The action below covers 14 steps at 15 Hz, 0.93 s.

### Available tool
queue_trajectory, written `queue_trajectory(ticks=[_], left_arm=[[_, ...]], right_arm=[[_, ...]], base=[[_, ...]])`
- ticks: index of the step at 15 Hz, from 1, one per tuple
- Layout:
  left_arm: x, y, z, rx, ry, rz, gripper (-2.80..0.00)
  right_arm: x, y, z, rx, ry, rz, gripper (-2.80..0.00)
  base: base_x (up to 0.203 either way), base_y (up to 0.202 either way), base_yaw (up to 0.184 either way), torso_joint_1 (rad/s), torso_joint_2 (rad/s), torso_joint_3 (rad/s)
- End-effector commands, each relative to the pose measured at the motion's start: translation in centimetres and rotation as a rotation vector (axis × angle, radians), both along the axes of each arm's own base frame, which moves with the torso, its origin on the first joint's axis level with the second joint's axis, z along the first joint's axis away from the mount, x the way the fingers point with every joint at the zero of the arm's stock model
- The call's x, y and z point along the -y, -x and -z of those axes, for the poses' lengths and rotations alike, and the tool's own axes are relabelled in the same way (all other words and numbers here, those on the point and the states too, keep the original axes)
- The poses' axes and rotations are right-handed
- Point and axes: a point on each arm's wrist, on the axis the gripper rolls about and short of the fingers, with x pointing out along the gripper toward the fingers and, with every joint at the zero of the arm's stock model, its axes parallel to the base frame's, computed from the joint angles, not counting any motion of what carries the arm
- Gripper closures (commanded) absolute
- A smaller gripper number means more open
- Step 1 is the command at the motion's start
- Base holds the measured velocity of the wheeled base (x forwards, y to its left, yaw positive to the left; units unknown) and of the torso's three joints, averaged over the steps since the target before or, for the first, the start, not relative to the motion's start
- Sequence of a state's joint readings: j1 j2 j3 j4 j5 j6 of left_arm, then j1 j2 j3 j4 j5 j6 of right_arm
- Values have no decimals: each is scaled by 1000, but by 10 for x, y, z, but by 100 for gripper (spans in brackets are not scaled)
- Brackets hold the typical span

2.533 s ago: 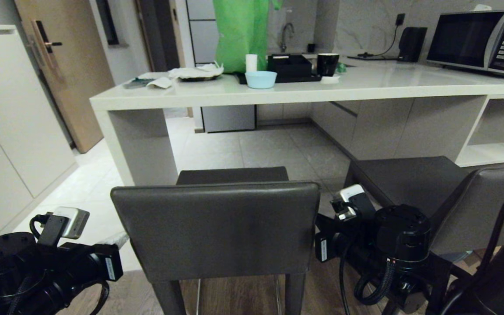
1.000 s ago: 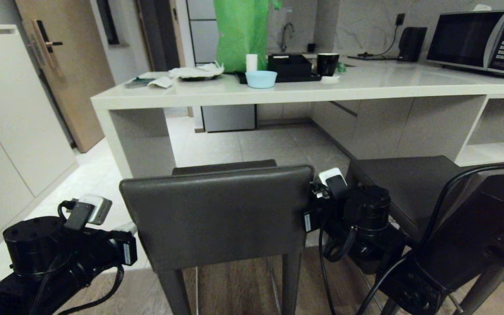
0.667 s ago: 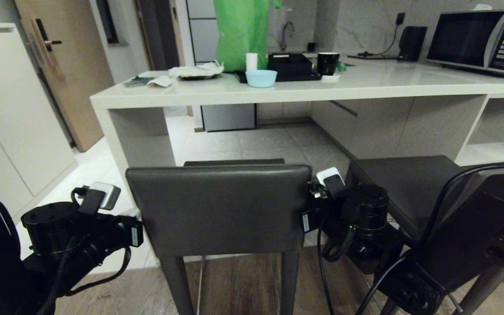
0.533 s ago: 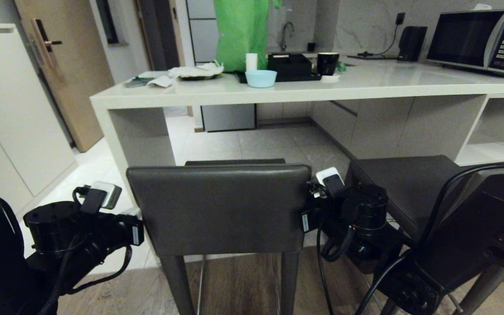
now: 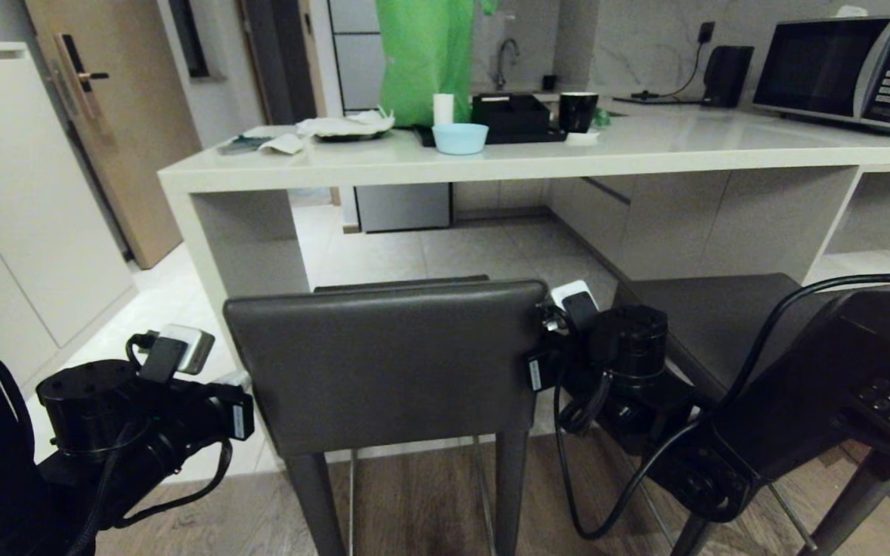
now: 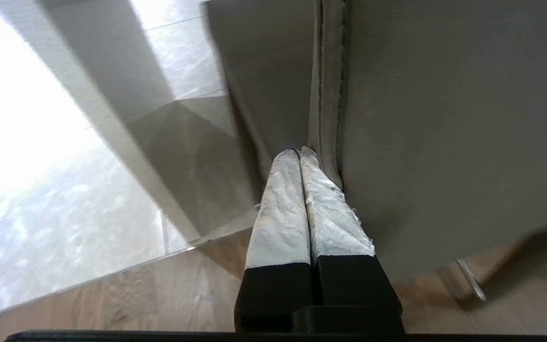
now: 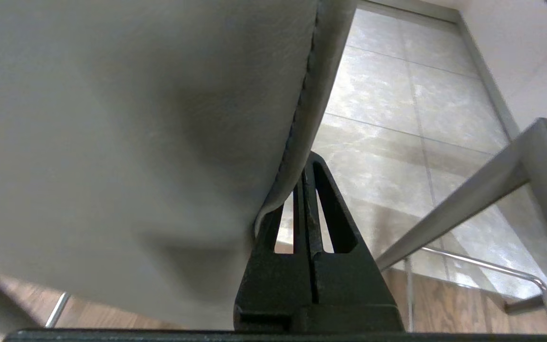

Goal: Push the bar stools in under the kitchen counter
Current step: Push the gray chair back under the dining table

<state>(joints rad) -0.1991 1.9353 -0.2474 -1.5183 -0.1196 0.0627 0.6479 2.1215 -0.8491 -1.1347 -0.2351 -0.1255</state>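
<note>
My clenched left gripper (image 6: pixel 300 154) and right gripper (image 7: pixel 307 164) press the smooth leather-like stool backrest (image 5: pixel 383 363) edges, grasping nothing.

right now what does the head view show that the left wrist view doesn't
Only the head view shows the kitchen counter with its blue bowl and microwave, the second bar stool and the right gripper. Only the left wrist view shows the left gripper's shut jaws up close at the backrest's side seam. Both show the near bar stool and the floor.
</note>
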Motion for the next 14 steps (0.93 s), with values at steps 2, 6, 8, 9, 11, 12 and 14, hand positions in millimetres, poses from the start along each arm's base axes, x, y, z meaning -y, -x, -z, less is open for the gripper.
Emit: queue_trajectory(ticks=[2,6,8,9,11,12,14], left_arm=[[-1,0,-4,23,3,-9,0],[-1,0,-6,30,5,-10,0],[-1,0,-5,29,4,-10,0],[-1,0,-5,29,4,-10,0],[-1,0,-5,29,4,-10,0],[-1,0,-5,29,4,-10,0],[-1,0,-6,31,5,-10,0]], right_arm=[[0,-3,1,6,-3,10,0],[-2,-1,5,-4,4,3,0],[-3,-2,7,-6,6,3,0],[-4,-2,7,-6,6,3,0],[-3,-2,7,-7,7,3,0],[-4,-2,7,-6,7,3,0],[-4,-2,7,-6,6,3,0]], base=[[0,0,0,0,0,0],[0,0,0,0,0,0],[84,0,-3,-3,2,6],[177,0,-1,-3,-1,8],[189,0,3,3,3,4],[197,0,0,7,0,2],[189,0,2,2,6,2]])
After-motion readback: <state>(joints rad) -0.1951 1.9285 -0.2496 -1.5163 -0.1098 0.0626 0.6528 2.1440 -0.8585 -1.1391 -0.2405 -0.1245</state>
